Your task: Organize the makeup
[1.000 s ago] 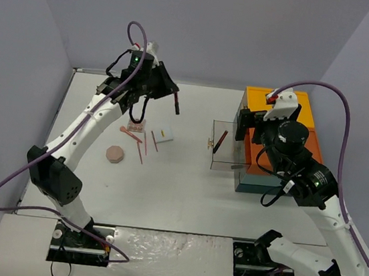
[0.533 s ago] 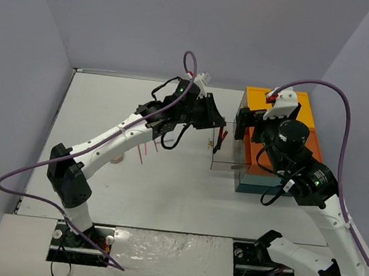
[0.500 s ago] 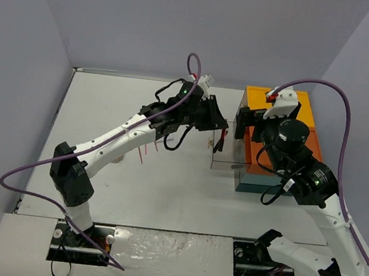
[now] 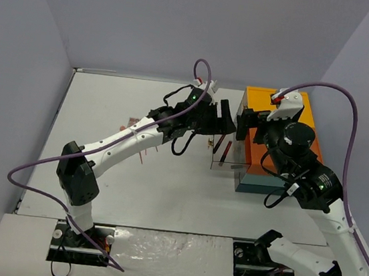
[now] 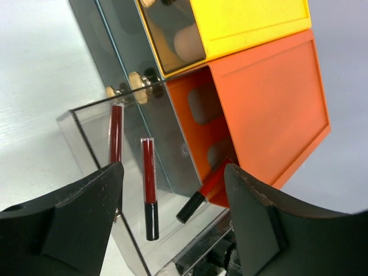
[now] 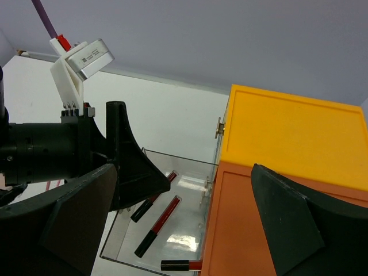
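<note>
**A:** Your thin red pencils with black caps (image 5: 149,190) are the place to start. Three of them lie flat in the clear plastic drawer (image 5: 92,118). It stands pulled out of the left face of the large orange, yellow and teal box (image 4: 260,97), near the far right corner of the white table (image 4: 178,191). One pencil pokes into the orange compartment.

**B:** Your left gripper (image 5: 172,169) hangs right over that drawer, fingers spread and nothing between them. Your right gripper (image 6: 184,172) hovers close by, near the drawer's box end, with its fingers wide apart and just as empty.

**A:** So you look to be at the close of a pencil drop, and I'd count this piece as delivered. The job isn't finished, though. Loose red pencils (image 4: 143,153) show on the table past your left forearm, toward its left side. You can't tell from here whether compacts or a palette lie there too, because the arm covers that patch.

**B:** For the next move, I'd have you lift the left gripper straight up. That clears the drawer's thin walls and keeps it off the right gripper before you swing left. Hold the right one where it is. Those loose pencils lie flat and slim, so you'll want a low, square pinch across the shaft, or it may roll away.
</note>
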`<state>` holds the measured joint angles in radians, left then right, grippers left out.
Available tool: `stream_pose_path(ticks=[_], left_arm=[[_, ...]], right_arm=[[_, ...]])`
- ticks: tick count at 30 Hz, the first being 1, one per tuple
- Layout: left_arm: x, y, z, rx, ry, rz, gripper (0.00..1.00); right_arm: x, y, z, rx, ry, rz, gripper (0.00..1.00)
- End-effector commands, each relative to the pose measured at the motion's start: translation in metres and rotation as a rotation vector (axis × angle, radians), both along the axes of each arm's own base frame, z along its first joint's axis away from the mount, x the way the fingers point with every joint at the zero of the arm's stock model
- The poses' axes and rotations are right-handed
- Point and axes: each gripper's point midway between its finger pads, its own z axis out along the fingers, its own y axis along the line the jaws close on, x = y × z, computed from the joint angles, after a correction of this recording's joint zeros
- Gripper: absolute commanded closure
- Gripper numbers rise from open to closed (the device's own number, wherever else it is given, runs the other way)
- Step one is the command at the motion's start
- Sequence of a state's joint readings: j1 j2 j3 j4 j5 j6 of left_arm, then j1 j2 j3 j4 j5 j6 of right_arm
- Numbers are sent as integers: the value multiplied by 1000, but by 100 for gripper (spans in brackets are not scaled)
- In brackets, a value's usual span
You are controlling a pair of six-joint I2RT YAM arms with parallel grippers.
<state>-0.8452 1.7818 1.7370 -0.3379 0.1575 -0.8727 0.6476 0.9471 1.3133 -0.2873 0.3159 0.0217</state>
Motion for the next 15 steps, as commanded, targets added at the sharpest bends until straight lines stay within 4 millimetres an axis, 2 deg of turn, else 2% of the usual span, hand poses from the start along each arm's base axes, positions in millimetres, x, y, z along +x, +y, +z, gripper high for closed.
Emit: stream_pose_path(ticks=[1, 3, 6, 8, 11, 15], left_arm=[[11, 50, 91, 4, -250, 134, 23], [16, 82, 87, 83, -276, 215, 12], [28, 142, 85, 172, -298, 354, 5], [33, 187, 77, 226, -289, 446, 3], [30, 245, 62, 321, -288, 544, 3], [18, 310, 43, 464, -290, 645, 3]], right_arm=[[8, 21, 34, 79, -70, 74, 0], [13, 34, 30, 87, -44, 113, 0], [23, 60, 19, 97, 11, 179, 0], [29, 80, 10, 103, 50, 208, 0], [31, 112, -7, 74, 97, 241, 0], [36, 146, -37, 70, 190, 263, 0]])
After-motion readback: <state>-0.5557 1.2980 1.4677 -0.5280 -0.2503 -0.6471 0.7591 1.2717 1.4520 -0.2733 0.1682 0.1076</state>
